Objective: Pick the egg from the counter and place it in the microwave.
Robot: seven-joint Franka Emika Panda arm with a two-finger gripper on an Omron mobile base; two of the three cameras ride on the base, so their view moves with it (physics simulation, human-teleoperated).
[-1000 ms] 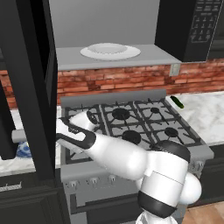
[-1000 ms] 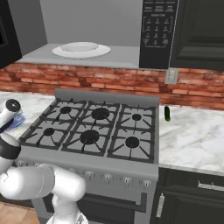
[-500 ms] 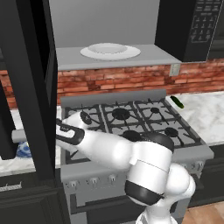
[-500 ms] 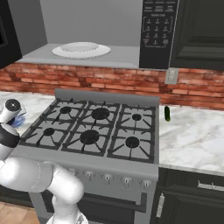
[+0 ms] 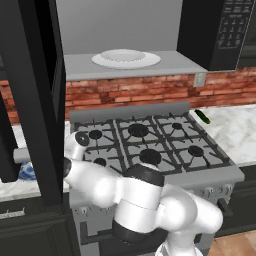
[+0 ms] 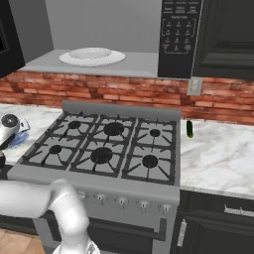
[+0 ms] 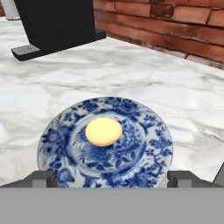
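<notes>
While the white arm [image 5: 150, 200] is reaching low and to the left in the left base view, its wrist is passing behind the open black microwave door [image 5: 37, 100] that is hanging down in the foreground. A sliver of the blue-and-white bowl [image 5: 27, 171] is peeking out on the marbled tabletop [image 5: 235, 132] just left of that door. The microwave [image 5: 125, 45] is standing open above the stove [image 5: 150, 145], showing its grey interior and the white round plate [image 5: 126, 58]. A dark green vegetable [image 5: 202, 116] is lying on the tabletop right of the stove, near the brick wall.

Turning to the right base view, the arm [image 6: 44, 203] is stretching from the lower left toward the left edge, where the bowl [image 6: 17, 139] is sitting on the tabletop [image 6: 218, 154] beside the stove [image 6: 106, 149]. The microwave's keypad panel [image 6: 179, 30] is facing forward, with the white plate [image 6: 92, 56] to its left, and the green vegetable [image 6: 189, 128] is resting just right of the stove.

Looking along the hand view, the pincer [image 7: 112, 179] is standing spread wide, pinching nothing, its two tips rising on either side of the bowl's [image 7: 57, 144] near rim. The egg [image 7: 103, 131] is lying in the middle of that bowl, between and beyond the tips, apart from both. The tabletop [image 7: 144, 78] is running back to the brick wall [image 7: 175, 22], and a black appliance [image 7: 61, 22] is standing at the upper left.
</notes>
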